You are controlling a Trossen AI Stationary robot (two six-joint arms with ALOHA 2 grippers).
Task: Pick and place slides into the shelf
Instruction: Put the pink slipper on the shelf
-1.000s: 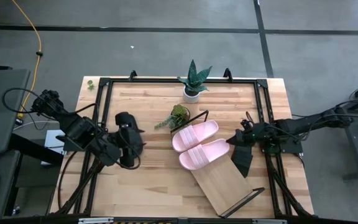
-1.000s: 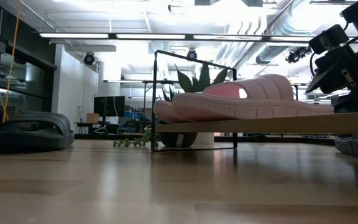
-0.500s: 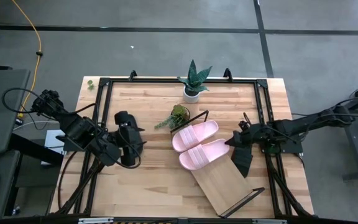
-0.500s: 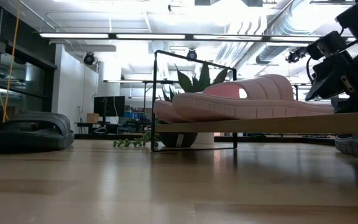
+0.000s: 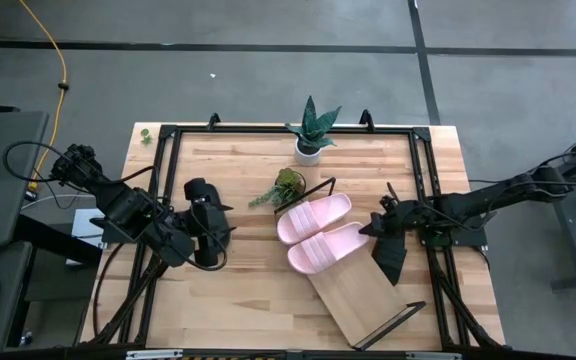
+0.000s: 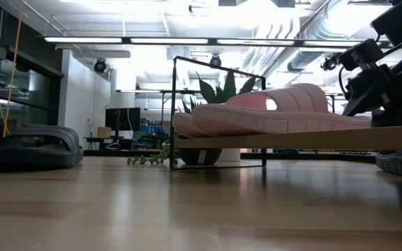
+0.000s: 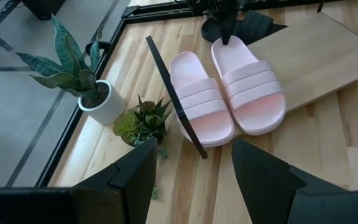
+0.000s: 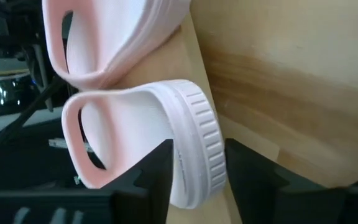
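On the shelf (image 5: 353, 283), both pink slides (image 5: 314, 216) lie side by side at the end nearest the plants, straps up, soles flat on the light-wood board. That board runs diagonally across the table (image 5: 258, 170), with a thin black wire frame end just beside the slides and another at the far corner.

Right gripper (image 5: 376, 229) is at the heel of the nearer pink slide (image 8: 160, 140), and the right wrist view puts that ribbed heel edge between the two dark fingers (image 8: 157, 168). They stand apart, one on each side of the heel (whether they actually touch it, I cannot tell). A black slide (image 5: 390, 256) lies on the table just under that arm, tucked against the side of the shelf.

Over on the left, the left gripper (image 5: 211, 232) hangs at the other black slide (image 5: 204, 204), which rests on the table well apart from the shelf. Its fingers (image 7: 135, 180) are about half open in the left wrist view, with bare wood between them.

Two plants sit near the back rail: a tall one in a white pot (image 5: 311, 130) and a small green one (image 5: 288, 185) just beside the shelf's wire end.
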